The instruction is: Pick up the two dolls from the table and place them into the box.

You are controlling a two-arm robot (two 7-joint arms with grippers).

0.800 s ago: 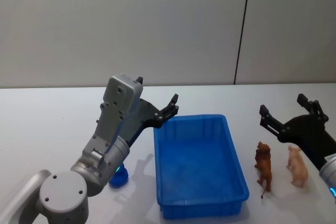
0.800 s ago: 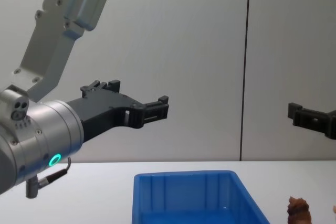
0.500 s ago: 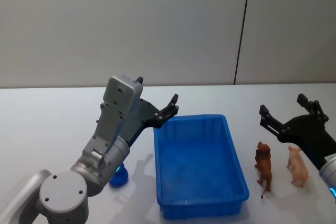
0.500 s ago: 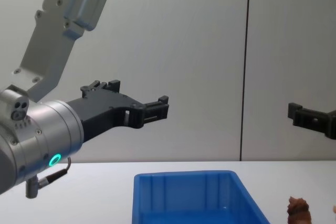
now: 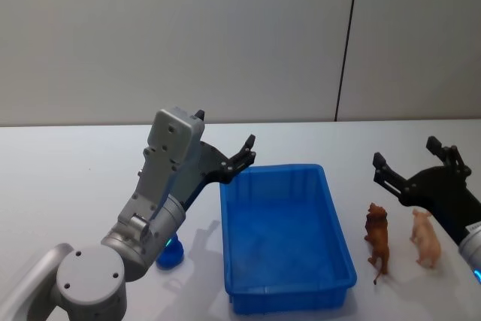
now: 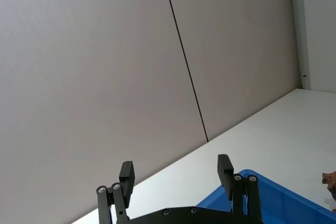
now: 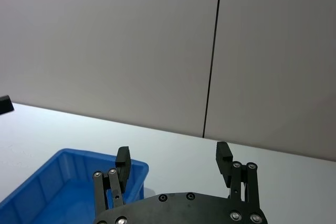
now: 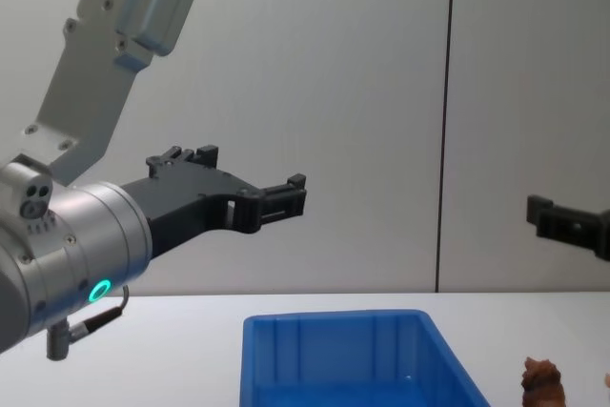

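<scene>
The right pincer (image 5: 405,152) has dipped slightly. On the white tabletop (image 5: 75,178), the blue box (image 5: 272,168) sits mid-scene. The left pincer (image 5: 248,149) hovers at its far left corner, spread wide, empty. The right pincer gapes empty beyond the brown doll (image 5: 377,237) and pink doll (image 5: 426,237), both standing right of the box; the chest view cuts off the brown doll's body.

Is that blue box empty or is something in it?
Empty. The box shows only its bare blue floor; the brown doll and pink doll stand on the table beside it.
</scene>
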